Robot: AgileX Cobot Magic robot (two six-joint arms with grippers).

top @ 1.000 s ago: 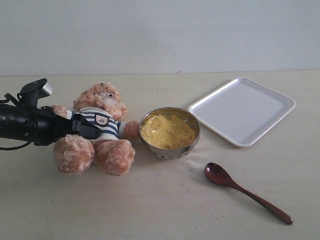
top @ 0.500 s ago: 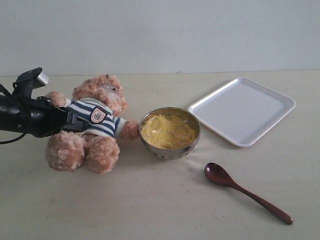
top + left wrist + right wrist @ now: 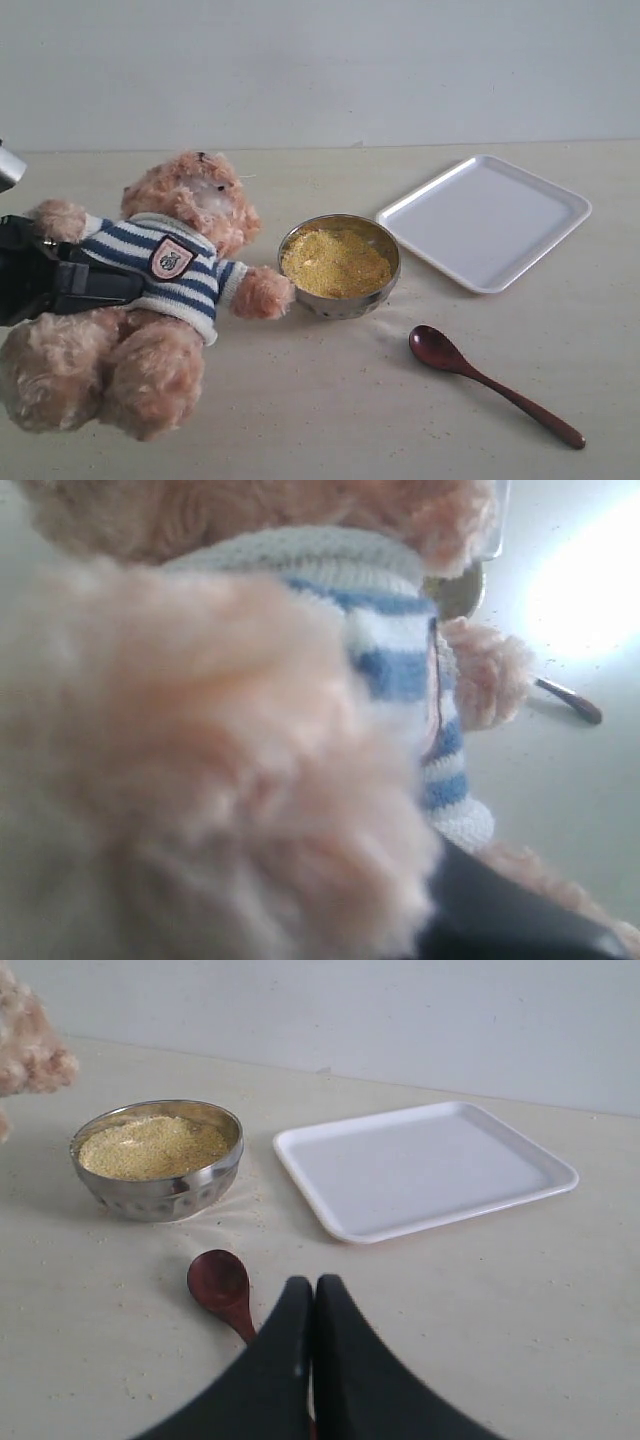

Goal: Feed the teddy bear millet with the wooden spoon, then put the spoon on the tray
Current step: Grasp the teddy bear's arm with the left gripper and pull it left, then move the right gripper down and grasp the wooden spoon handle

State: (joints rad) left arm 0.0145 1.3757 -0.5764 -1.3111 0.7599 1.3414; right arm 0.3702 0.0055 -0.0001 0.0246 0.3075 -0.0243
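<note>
The teddy bear (image 3: 170, 270) in its striped sweater hangs tilted above the table at the left, one paw near the steel bowl (image 3: 345, 298). My left gripper (image 3: 105, 285) is shut on its body from the left; its fingertips are buried in the plush. In the left wrist view the bear (image 3: 300, 710) fills the frame. Millet (image 3: 335, 262) heaps the bowl. The wooden spoon (image 3: 490, 385) lies on the table in front of the white tray (image 3: 485, 220). My right gripper (image 3: 314, 1290) is shut and empty, held in the air short of the spoon; it is outside the exterior view.
Grains of millet are scattered on the beige table around the bowl (image 3: 160, 1195). The tray (image 3: 420, 1165) lies bare, to the right of the millet (image 3: 150, 1145). A pale wall closes off the back of the table.
The left gripper has closed on the bear and lifted it off the table, carrying it left and toward the camera. Bowl, spoon and tray have not moved.
</note>
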